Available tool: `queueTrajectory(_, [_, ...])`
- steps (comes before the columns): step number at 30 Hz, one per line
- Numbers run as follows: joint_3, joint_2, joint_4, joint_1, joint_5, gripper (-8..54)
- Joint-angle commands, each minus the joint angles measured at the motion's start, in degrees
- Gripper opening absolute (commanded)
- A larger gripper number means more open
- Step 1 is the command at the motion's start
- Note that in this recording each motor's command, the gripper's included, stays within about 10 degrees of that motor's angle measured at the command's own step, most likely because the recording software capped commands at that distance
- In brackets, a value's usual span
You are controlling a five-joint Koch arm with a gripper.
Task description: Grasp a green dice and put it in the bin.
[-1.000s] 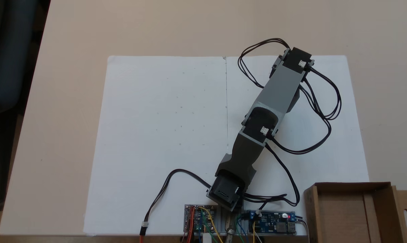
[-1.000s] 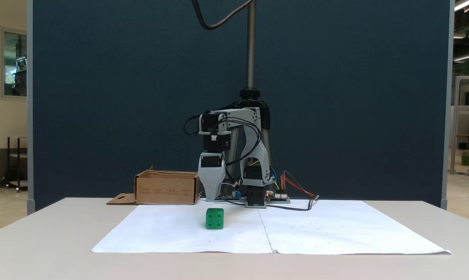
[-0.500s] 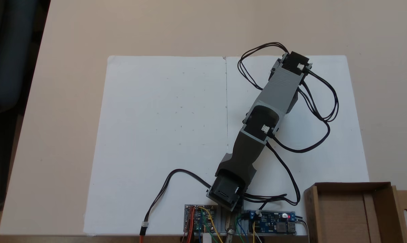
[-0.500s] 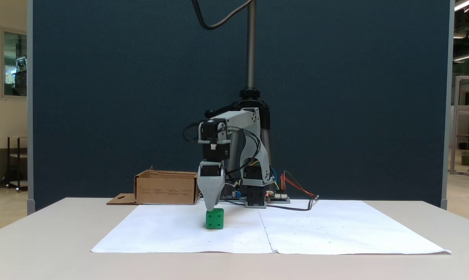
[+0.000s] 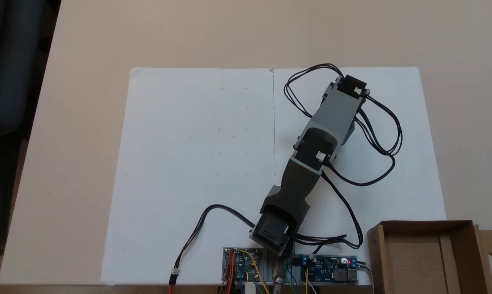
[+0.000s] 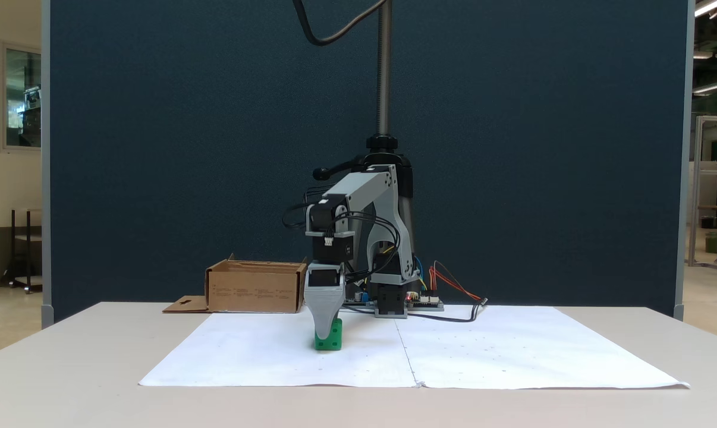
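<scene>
Seemingly at the end of its reach, one arm is pictured at a worktop covered by two white sheets. At the left of the side-on fixed view, one bin is seen standing open near the arm's base, its flap laid flat beside it; nothing can be made out inside it in the top-down fixed view. Further right, the hand is lowered over the single green dice, which sits on the paper. One grey finger is shown in front of the cube, so whether the jaws are spread or closed cannot be told. The grasp is judged unfinished; lifting, carrying to the bin and releasing remain.
</scene>
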State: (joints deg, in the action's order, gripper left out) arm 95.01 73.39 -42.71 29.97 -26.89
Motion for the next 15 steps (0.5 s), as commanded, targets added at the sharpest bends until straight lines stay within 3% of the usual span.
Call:
queueTrajectory(1, [-0.18, 1.76, 3.25, 0.79, -0.26, 43.6])
queueTrajectory(15, [1.23, 1.58, 3.96, 0.88, 0.26, 43.4])
